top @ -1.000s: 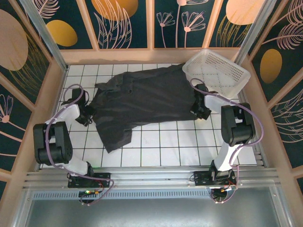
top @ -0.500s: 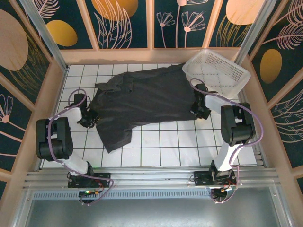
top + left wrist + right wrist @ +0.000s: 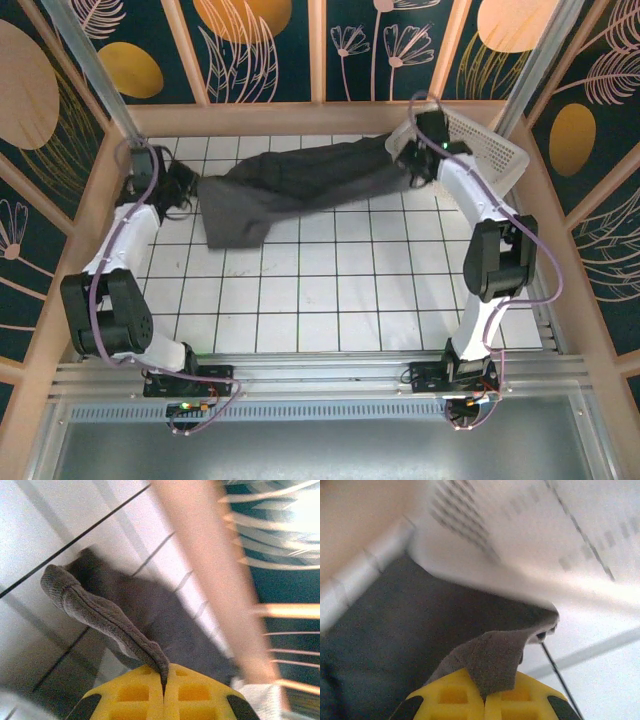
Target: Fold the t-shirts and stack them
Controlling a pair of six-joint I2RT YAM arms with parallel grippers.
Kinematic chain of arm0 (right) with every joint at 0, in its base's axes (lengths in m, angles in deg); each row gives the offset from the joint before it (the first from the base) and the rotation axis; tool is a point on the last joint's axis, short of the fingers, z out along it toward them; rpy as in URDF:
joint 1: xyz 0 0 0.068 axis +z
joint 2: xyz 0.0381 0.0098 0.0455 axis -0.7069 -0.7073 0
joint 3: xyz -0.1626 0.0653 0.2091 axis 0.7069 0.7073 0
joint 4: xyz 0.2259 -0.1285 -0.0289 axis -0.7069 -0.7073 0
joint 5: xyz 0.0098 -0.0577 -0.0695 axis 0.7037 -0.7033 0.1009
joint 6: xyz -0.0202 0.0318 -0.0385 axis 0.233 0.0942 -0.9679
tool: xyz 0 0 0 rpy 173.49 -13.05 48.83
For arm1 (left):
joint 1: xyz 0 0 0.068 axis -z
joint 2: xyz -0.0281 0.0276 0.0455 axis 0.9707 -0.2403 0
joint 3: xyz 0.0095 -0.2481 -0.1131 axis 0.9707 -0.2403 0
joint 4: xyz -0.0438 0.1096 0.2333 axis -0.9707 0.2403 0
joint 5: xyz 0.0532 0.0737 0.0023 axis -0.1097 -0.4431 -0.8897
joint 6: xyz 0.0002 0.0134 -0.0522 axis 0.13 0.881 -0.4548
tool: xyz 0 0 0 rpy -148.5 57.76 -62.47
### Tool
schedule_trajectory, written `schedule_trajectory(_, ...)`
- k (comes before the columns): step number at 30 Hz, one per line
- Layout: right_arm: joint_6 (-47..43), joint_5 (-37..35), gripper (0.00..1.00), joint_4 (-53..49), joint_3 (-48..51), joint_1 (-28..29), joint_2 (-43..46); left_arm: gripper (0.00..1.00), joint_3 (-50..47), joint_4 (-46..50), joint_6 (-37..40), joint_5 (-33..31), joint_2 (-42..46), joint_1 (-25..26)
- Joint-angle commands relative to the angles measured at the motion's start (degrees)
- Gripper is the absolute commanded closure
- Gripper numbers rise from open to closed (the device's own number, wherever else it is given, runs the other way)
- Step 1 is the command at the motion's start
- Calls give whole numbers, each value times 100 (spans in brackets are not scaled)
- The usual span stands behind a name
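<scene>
Overhead camera looking down, both wrist cameras close on t-shirt [image 3: 300,185]

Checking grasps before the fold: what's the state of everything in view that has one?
t-shirt, unfolded, stretched between both grippers, left part sagging to the tiles
left gripper, shut on a t-shirt edge
right gripper, shut on a t-shirt edge
basket, upright at the far right corner
</scene>
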Motion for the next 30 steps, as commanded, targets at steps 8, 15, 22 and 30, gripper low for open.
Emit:
schedule_trajectory(8,-351,-199,100,738,-265,-57,1325,100,1436,-326,-318,-768,1184,-6)
schedule_trajectory(15,-462,117,100,2141,1141,-79,3206,100,2030,-366,-164,-1614,2016,-14)
schedule_trajectory(22,-195,916,100,2472,747,-110,2883,100,3299,1024,-119,-2024,1202,-18)
schedule_trajectory(30,213,1985,100,2574,-781,-91,1084,100,3696,818,-247,-1223,-186,-253)
